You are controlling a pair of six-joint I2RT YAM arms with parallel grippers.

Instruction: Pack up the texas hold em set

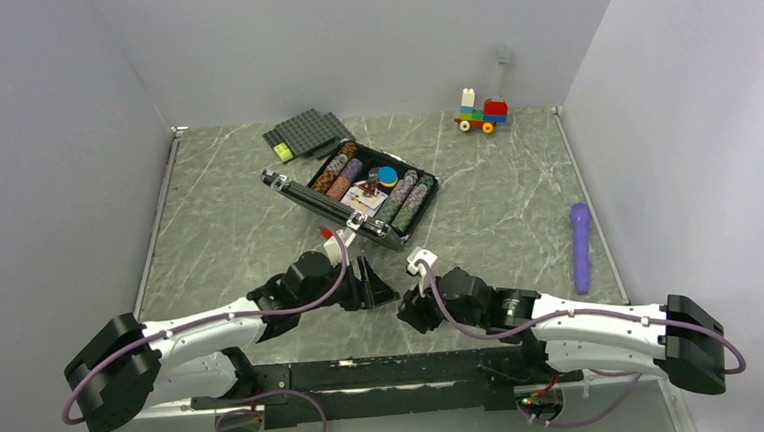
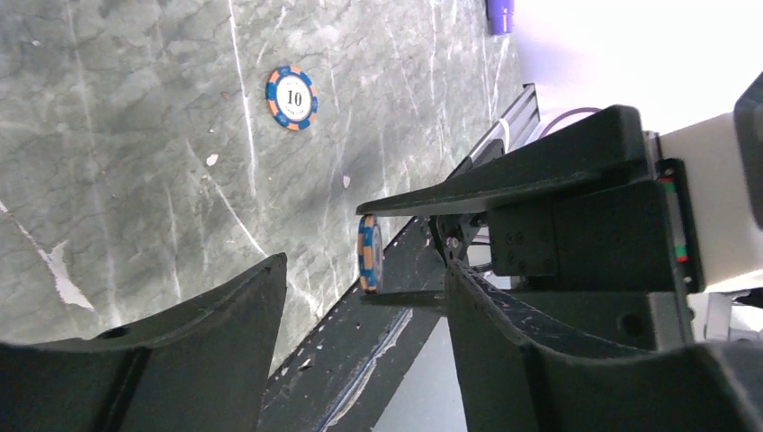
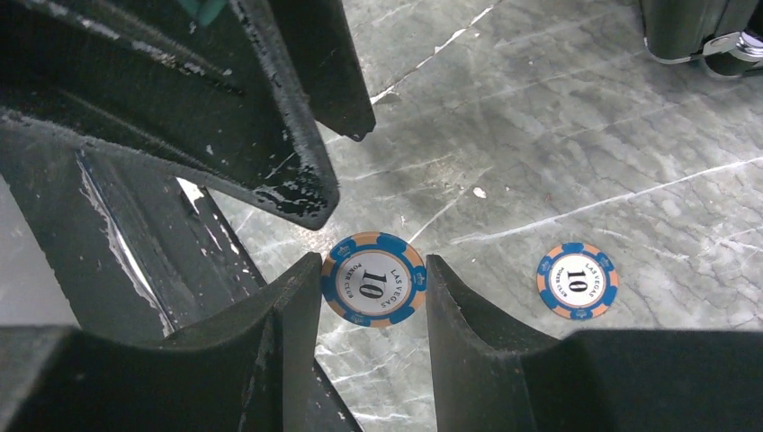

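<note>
The black briefcase (image 1: 302, 194) lies open mid-table, with chip rows (image 1: 337, 173), cards (image 1: 364, 194) and a blue disc (image 1: 388, 175) inside. My right gripper (image 3: 373, 265) is shut on a blue-and-orange "10" poker chip (image 3: 373, 279), held upright above the table near the front edge. In the left wrist view this chip (image 2: 367, 254) shows edge-on. My left gripper (image 2: 364, 270) is open and empty, its jaws facing the held chip from close by. A second "10" chip (image 3: 577, 281) lies flat on the table; it also shows in the left wrist view (image 2: 291, 97).
Dark studded baseplates (image 1: 305, 133) lie behind the case. A brick toy car (image 1: 482, 116) stands at the back right. A purple cylinder (image 1: 581, 246) lies at the right. The black base rail (image 1: 387, 371) runs along the near edge under both grippers.
</note>
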